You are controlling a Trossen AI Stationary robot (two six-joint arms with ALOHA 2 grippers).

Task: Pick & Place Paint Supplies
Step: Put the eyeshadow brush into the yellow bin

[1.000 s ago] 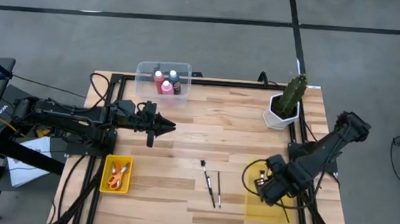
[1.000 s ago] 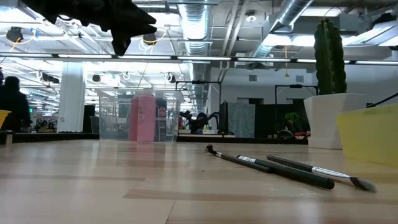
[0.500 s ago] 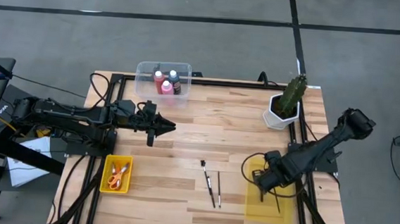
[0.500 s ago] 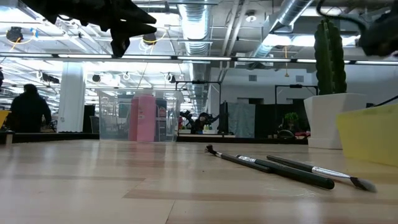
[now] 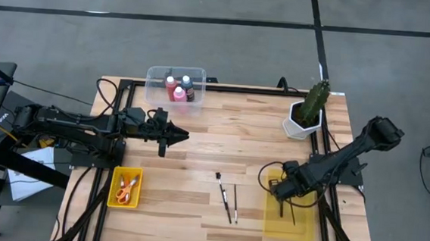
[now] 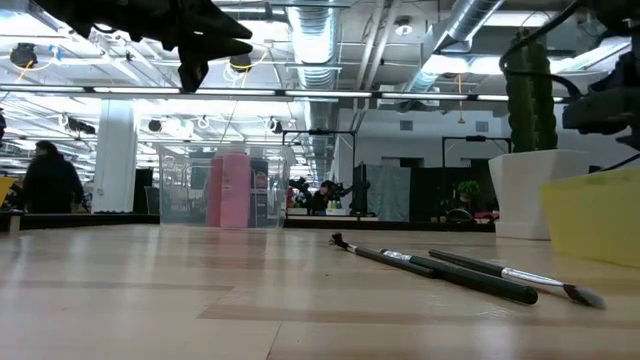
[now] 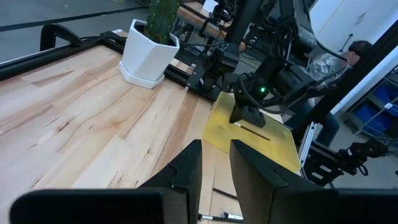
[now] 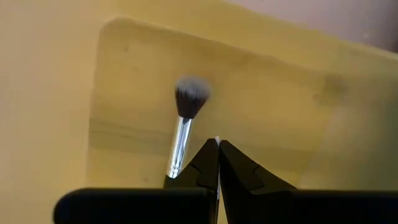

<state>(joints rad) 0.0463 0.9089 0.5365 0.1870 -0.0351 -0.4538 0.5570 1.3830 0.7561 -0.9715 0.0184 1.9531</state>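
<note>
My right gripper (image 5: 275, 188) points down into the big yellow tray (image 5: 292, 226) at the table's right, shut on a thin brush (image 8: 180, 140). My left gripper (image 5: 183, 136) hovers level above the table's left half. Its fingers (image 7: 189, 163) stand a little apart with nothing between them. Two more dark-handled brushes (image 5: 225, 198) (image 5: 235, 205) lie flat on the wood near the middle. Red, pink and dark bottles stand in a clear bin (image 5: 155, 93) at the far edge. Scissors lie in a small yellow tray (image 5: 114, 176). My right gripper (image 8: 217, 144) comes at the brush from above, pointing down. My own fingers hide the place of contact. Another brush, with a silver ferrule (image 8: 177, 152) and a bristle head (image 8: 191, 94), lies beside the fingertips, on the tray's floor. I cannot tell whether the held brush touches the tray.
A green plant in a white pot (image 5: 304, 119) stands at the far right corner, just beyond the big tray. Bare wood lies between the two arms around the loose brushes. People move in the room behind the table.
My right gripper, still shut, has come down over the big yellow tray and shifted a little toward the table's left edge. The brush has moved along with it.
</note>
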